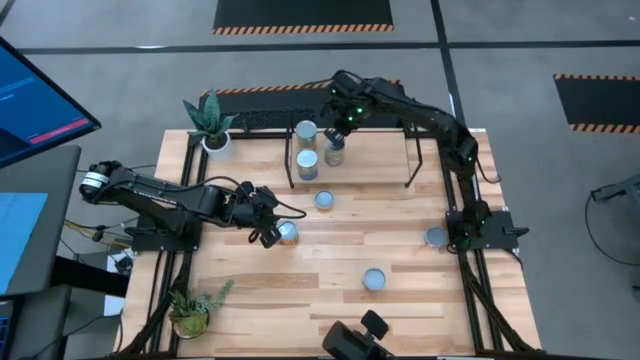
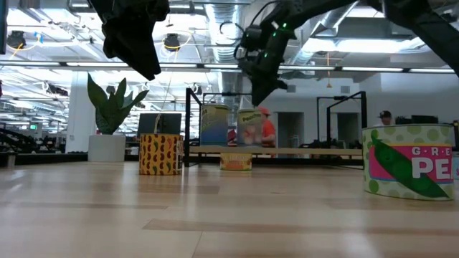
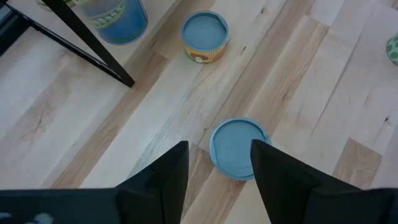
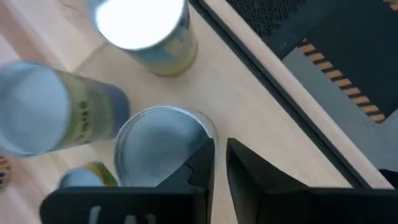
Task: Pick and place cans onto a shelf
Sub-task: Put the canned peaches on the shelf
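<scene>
Partly open at centre-left of the overhead picture, the left gripper (image 1: pixel 272 232) hovers well above a small round tin with a silver-blue lid (image 1: pixel 288 232) on the pale wooden tabletop (image 1: pixel 400 250); in its own wrist picture the dark fingers (image 3: pixel 166 175) frame that lid (image 3: pixel 238 148), one finger overlapping its rim, with nothing pinched yet. Further right, a short tin with an orange side label (image 1: pixel 324 200) stands in mid-table, and another silver-topped tin (image 1: pixel 374 279) waits at lower centre. At upper centre, the low light-wood shelf on a thin black metal frame (image 1: pixel 385 160) carries three tall tins: two at its left end (image 1: pixel 306 132) (image 1: pixel 307 164) and a third (image 1: pixel 334 151) just beside them, directly under the right gripper (image 1: pixel 338 128). That pincer's fingers (image 4: pixel 202 163) are only slightly parted in the right wrist picture, beside the round top (image 4: pixel 163 144) and apparently not clamping it, suggesting a tin just set down and being let go. A last tin (image 1: pixel 436 237) sits at the right edge near the arm's base. Judged from this, placing is finishing on the right while a pickup begins on the left; the next move calls for lowering the left fingers around the tin and closing, and for the right arm to lift clear without nudging its neighbours.
</scene>
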You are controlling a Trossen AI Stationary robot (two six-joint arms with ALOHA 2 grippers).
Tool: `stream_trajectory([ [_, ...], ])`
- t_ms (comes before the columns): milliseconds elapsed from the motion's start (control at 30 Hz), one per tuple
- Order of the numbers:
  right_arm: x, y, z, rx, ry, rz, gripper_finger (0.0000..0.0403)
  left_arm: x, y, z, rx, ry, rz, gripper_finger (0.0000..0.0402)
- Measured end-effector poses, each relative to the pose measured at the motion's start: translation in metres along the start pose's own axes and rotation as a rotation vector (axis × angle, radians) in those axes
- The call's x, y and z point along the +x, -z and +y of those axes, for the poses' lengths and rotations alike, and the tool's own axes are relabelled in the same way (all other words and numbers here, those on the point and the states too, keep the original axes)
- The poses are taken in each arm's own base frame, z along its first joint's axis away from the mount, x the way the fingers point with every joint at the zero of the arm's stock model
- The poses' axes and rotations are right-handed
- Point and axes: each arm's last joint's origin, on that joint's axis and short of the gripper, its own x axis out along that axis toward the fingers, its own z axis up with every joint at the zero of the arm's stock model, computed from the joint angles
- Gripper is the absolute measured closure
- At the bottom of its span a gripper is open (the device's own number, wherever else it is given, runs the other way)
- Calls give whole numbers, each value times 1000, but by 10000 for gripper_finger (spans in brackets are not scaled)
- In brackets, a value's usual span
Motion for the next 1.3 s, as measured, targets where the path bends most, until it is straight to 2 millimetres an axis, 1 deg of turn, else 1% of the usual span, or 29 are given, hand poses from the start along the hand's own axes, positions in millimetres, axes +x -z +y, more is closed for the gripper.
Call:
stream_trajectory([
  [100,-22,4,1,5,-4,-13,336,0,0,0,0,0,0,239],
  [167,-39,10,7,-6,-8,-2,336,0,0,0,0,0,0,239],
  [233,-55,18,16,-28,-21,15,336,0,0,0,0,1,1,239],
  [300,-68,26,30,-60,-39,28,337,0,0,0,0,1,1,239],
  [400,-74,36,53,-117,-64,62,337,0,0,0,5,0,0,239],
  [500,-71,45,75,-174,-81,99,337,0,0,0,6,-1,-1,239],
  [567,-64,51,87,-212,-77,115,337,0,0,0,5,-1,-1,239],
  [667,-51,62,97,-261,-31,155,337,0,0,0,4,-2,-1,239],
  [733,-40,69,96,-273,4,195,337,0,0,0,4,-2,-1,239],
  [800,-31,72,90,-260,31,220,337,0,0,0,4,-2,-1,239],
  [933,-14,71,77,-231,30,208,337,0,0,0,1,-3,0,239],
  [1033,-1,68,71,-206,-13,168,337,0,0,0,1,-3,-1,239],
  [1233,5,64,59,-168,-59,149,337,0,0,0,1,-3,-1,239],
  [1300,8,61,56,-160,-62,118,337,0,0,0,1,-4,-1,239],
])
